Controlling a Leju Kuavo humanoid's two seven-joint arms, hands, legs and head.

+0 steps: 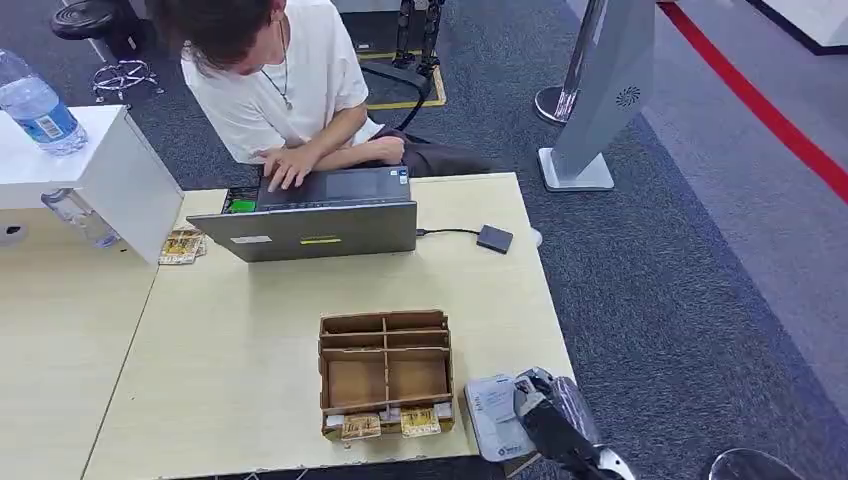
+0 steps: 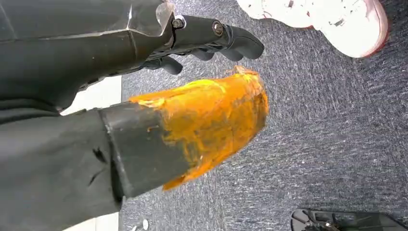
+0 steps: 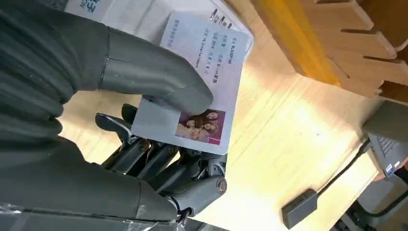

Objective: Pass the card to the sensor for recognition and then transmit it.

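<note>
The right robot hand (image 3: pixel 159 144) has the card (image 3: pixel 202 82) pinched between its thick thumb on the printed face and the darker fingers (image 3: pixel 159 159) beneath, and it hangs over the near right corner of the table (image 1: pixel 250 380), just beside the wooden organiser (image 1: pixel 386 372). The step in hand looks like carrying the card to the sensor; the likeliest candidate is the white flat device right under the card, though nothing confirms that it is the reader. To do it well, the card should stay flat and level, the thumb pressure even so the card does not pivot, and the path should stay to the right of the organiser. The card is held above the pale device (image 1: pixel 490 410) under it. The thumb covers part of the card's text and photo. The left robot hand (image 2: pixel 211 41) hangs over the carpet with its fingers open and nothing in them; an orange-smeared block hides part of it. The person's (image 1: pixel 290 90) hand is on the laptop keys.
</note>
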